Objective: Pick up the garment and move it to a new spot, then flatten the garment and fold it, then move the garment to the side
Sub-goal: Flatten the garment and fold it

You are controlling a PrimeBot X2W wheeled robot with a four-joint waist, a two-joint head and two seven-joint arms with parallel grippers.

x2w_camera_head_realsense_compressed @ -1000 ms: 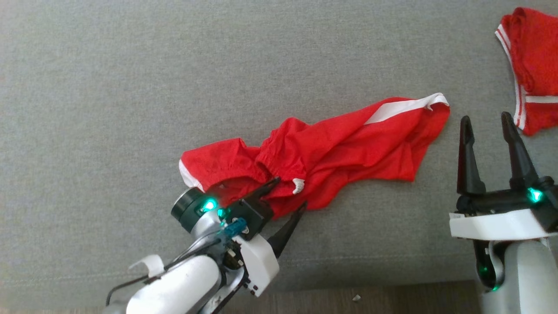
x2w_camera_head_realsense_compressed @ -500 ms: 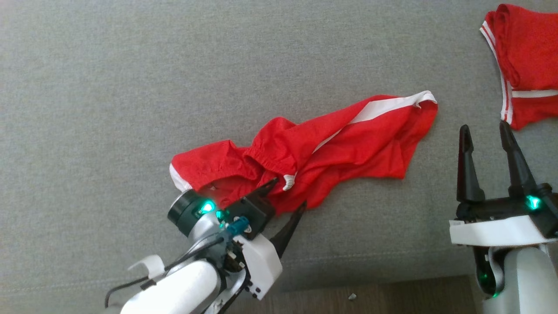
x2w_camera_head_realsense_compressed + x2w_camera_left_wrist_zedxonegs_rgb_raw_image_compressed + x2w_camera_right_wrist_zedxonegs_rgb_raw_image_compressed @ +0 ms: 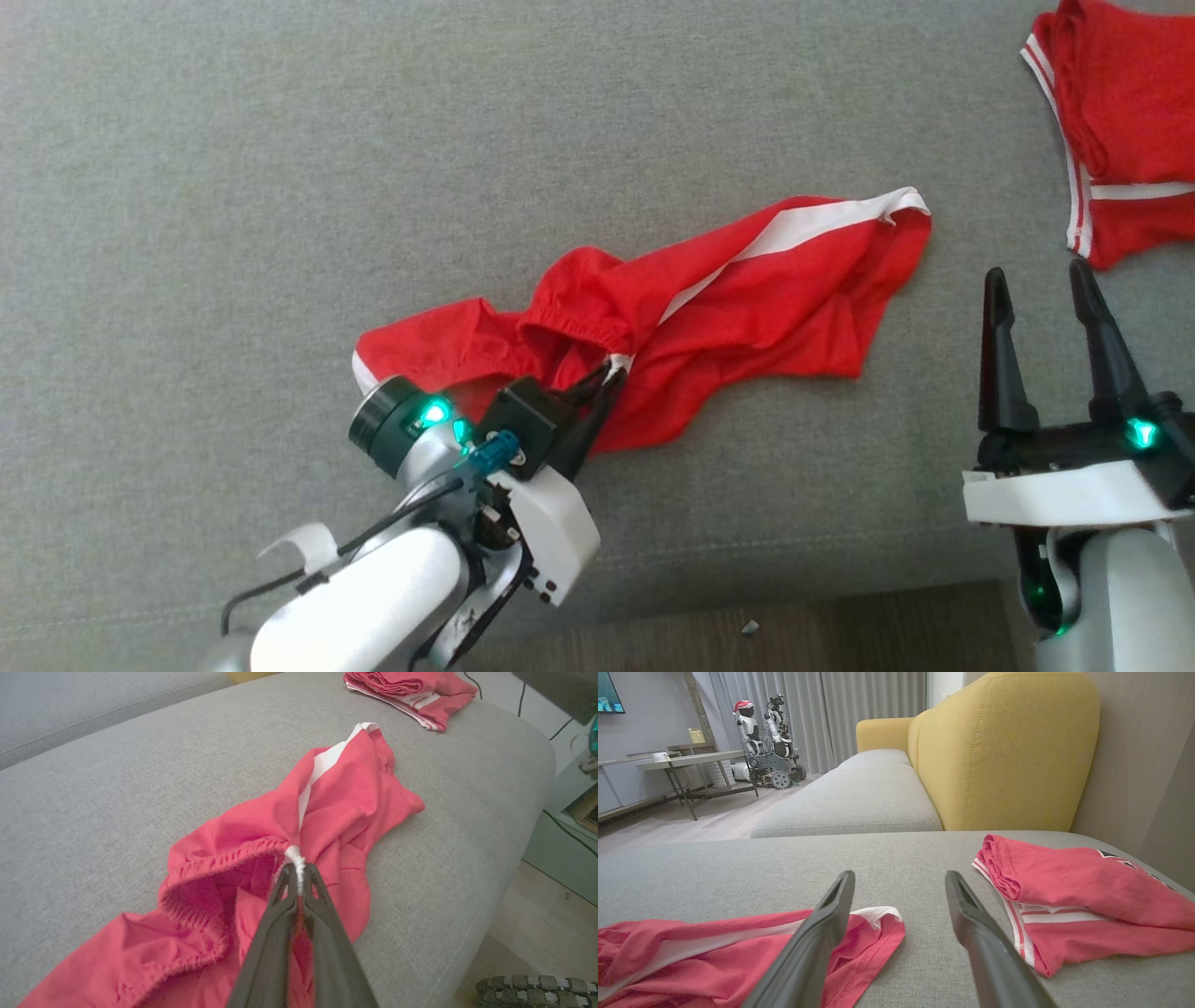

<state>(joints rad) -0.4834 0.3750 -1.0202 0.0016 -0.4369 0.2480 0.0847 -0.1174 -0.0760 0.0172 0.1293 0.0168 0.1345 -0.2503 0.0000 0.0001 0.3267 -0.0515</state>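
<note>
Two red pieces of clothing lie on the big grey cloth sofa seat (image 3: 280,187). One is the crumpled red garment with a white stripe down its side (image 3: 747,299). It lies stretched out in the middle of the seat, near the front edge, and in the head view it runs from the lower left up to the right. The robot's left gripper (image 3: 605,378) is at the lower end of it. Its two dark fingers are squeezed together on the garment at the stretchy waistband, right where the gathered end of the white stripe (image 3: 295,856) sticks up between the tips. In the left wrist view the waistband gapes open just to the left of the fingers. The right gripper (image 3: 1039,271) is off to the right of the garment, near its striped end but not touching it. Its fingers are spread wide apart with nothing between them, and they point across bare seat. In the far right corner of the seat lies the other piece, a neatly folded red cloth with thin white stripes (image 3: 1130,112), well apart from the crumpled one. The yellow padded sofa back (image 3: 1008,751) rises behind it. A strip of brown wooden floor (image 3: 840,630) shows below the seat's front edge.
</note>
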